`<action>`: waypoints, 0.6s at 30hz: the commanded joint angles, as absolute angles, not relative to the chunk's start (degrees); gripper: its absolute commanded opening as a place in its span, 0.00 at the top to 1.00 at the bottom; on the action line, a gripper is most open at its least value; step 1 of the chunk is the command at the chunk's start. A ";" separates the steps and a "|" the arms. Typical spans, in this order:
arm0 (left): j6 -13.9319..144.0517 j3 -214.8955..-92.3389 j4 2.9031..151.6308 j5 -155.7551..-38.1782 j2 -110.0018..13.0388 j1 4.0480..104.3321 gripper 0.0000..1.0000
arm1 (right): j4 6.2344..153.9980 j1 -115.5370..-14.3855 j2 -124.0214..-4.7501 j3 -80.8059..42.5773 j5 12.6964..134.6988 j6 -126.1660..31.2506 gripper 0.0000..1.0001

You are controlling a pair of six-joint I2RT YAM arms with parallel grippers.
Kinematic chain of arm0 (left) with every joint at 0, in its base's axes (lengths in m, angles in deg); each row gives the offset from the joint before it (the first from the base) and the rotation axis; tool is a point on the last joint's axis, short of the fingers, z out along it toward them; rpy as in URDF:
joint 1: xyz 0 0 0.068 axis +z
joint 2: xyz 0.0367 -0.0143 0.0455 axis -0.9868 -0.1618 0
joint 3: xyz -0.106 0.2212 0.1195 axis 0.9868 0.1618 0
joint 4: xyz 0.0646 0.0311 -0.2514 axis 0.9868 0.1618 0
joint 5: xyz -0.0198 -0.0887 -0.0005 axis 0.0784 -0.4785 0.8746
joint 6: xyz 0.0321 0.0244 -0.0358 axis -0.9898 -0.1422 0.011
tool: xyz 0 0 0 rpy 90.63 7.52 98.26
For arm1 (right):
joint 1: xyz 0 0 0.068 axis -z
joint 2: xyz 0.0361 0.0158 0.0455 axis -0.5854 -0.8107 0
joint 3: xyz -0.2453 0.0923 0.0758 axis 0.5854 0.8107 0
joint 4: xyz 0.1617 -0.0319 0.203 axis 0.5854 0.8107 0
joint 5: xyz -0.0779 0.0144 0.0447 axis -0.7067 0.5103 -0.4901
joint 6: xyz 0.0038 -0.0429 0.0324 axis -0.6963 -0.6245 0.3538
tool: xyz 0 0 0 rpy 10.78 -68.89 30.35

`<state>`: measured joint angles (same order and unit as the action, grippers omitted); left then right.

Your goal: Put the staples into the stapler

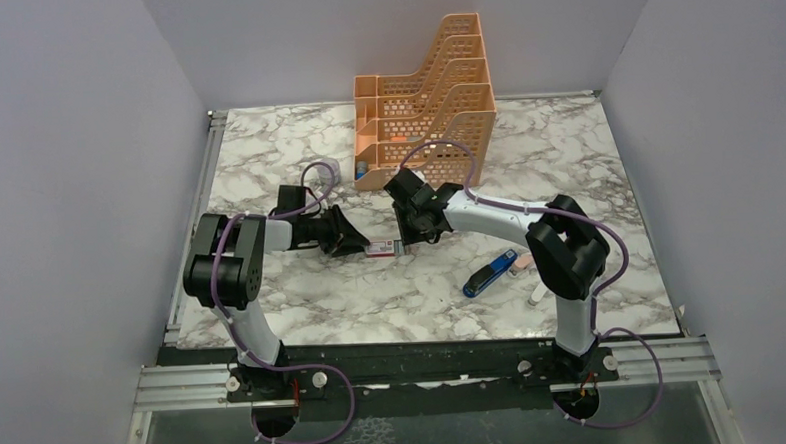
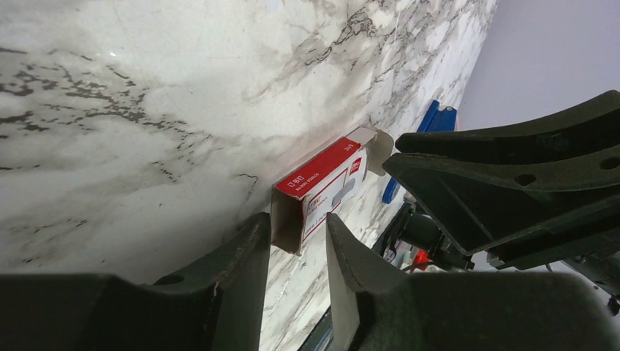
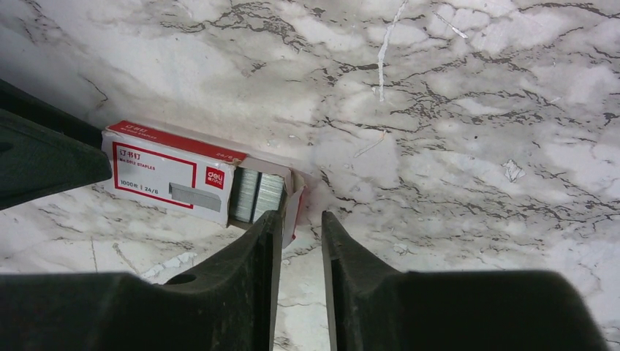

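Nearest the arm bases, on the right of the marble desk (image 1: pixel 273 317), lies the blue stapler (image 1: pixel 489 274). Its long axis runs diagonally from near-left to far-right. A small pinkish piece (image 1: pixel 520 265) lies just beside its far end, too small to make out. Which end of the stapler is the head cannot be told from above, and in the left wrist view most of it is hidden behind the other arm. Further in, at mid-desk between the two arms, the red-and-white staple box (image 3: pixel 164 175) lies flat with its long axis running left to right. Its open end faces the right arm, and the grey staples (image 3: pixel 256 194) show there as upright strips; how many strips cannot be told. The left fingers (image 2: pixel 252 245) are partly closed on the box's other end, one on each side of it. The right fingers (image 3: pixel 267 234) stand a narrow gap apart at the open end's flap and grip nothing, with bare marble showing between them. At the far edge stands an orange slatted file organiser (image 1: pixel 429 100); small items in its lowest tier are too indistinct to name.
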<state>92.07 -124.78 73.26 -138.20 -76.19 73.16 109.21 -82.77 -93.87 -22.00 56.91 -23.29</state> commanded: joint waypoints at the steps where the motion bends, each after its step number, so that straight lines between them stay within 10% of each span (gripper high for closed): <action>1: 92.21 -125.22 71.49 -139.32 -77.28 72.57 0.66 | 109.60 -83.07 -94.68 -23.02 57.11 -23.77 0.71; 18: 92.02 -125.17 71.20 -139.53 -77.41 72.16 0.91 | 109.23 -83.06 -95.44 -22.49 56.77 -23.95 0.85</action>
<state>92.51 -124.78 72.32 -138.27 -76.95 72.35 109.19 -82.77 -94.44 -22.00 56.89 -23.71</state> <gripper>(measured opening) 0.127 0.185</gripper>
